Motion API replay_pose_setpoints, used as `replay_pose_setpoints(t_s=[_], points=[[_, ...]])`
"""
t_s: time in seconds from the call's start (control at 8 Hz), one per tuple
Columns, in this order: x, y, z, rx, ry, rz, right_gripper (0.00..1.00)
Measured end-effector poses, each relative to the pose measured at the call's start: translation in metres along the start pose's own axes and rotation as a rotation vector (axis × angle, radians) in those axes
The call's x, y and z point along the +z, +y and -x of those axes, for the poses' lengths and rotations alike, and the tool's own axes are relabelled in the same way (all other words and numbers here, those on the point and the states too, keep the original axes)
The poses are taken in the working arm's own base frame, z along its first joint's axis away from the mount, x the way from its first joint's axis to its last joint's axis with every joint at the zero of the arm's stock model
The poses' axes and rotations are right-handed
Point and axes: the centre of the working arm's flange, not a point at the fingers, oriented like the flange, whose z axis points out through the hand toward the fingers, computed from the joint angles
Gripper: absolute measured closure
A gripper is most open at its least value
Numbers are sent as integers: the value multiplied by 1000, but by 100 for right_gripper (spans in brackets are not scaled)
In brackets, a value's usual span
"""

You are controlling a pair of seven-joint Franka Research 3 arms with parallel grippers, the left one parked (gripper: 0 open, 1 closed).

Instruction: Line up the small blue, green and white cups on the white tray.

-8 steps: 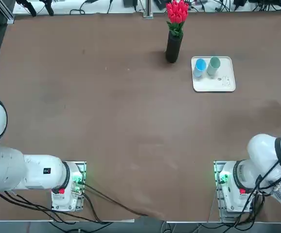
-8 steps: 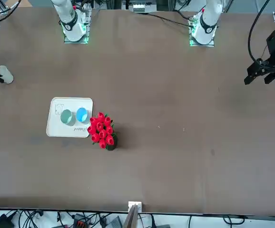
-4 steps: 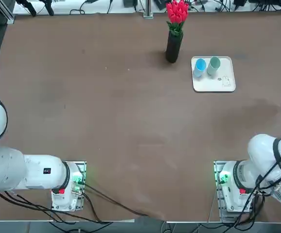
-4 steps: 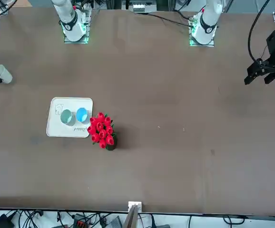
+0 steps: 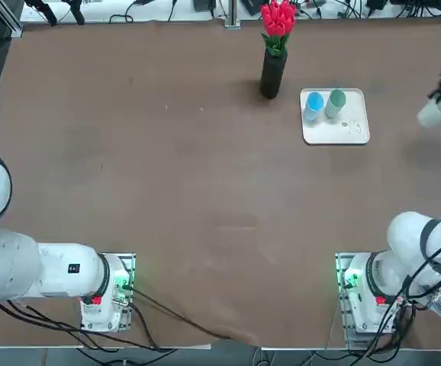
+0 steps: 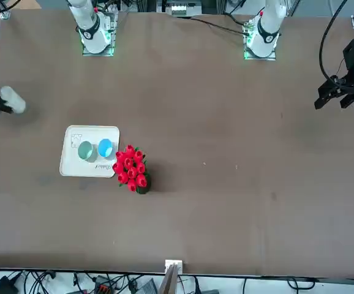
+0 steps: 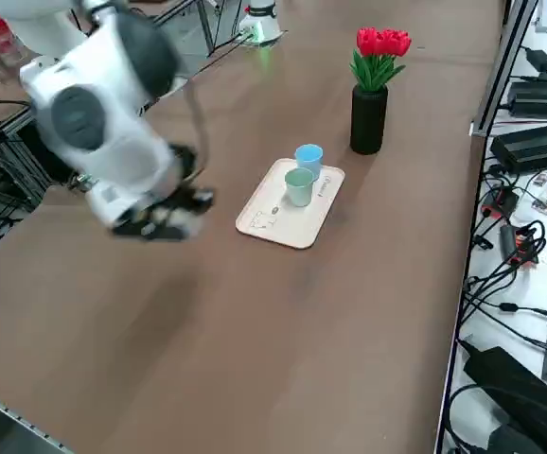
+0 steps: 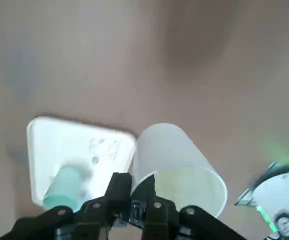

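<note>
Item: white cup (image 8: 177,167), carried in the right gripper (image 8: 143,207), whose jaws are closed on the cup's rim wall; the cup hangs tilted, mouth toward the wrist camera, clear of the table (image 5: 167,191). In the top view the white cup sits off the tray's right side, near the table's right edge, well apart from the tray. Item: white tray (image 5: 352,133), lying flat just beside the dark vase of red flowers (image 5: 273,47). Item: blue cup (image 5: 313,103) and green cup (image 5: 336,101), both upright on the tray, side by side along its far edge, close together; whether they touch cannot be told. The nearer part of the tray is bare save for small grey marks. Status, judged: two of three cups placed, the third in transit. Risks, judged: the grip takes only one wall of a light cup, so a quick swing may let it swivel or slip out; set down still tilted, it may tip or roll off the low rim; an approach from the right at low height may knock the green cup, breaking the row; the remaining space beside the green cup looks narrow, so a misjudged release could leave the cup straddling the rim.
</note>
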Motion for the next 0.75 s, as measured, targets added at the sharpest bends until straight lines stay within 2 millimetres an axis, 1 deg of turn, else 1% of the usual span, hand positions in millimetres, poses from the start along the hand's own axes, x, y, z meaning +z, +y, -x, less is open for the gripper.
replay_pose_setpoints(t_s=[0.12, 0.25, 0.38, 0.5, 0.62, 0.75], points=[[15, -35, 29, -14, 11, 2, 97], [35, -67, 53, -15, 34, -5, 97], [58, -97, 71, -5, 56, -21, 97], [84, -122, 84, 1, 69, -41, 97], [107, -140, 92, 5, 73, -56, 97], [126, -149, 91, 13, 73, -70, 97]])
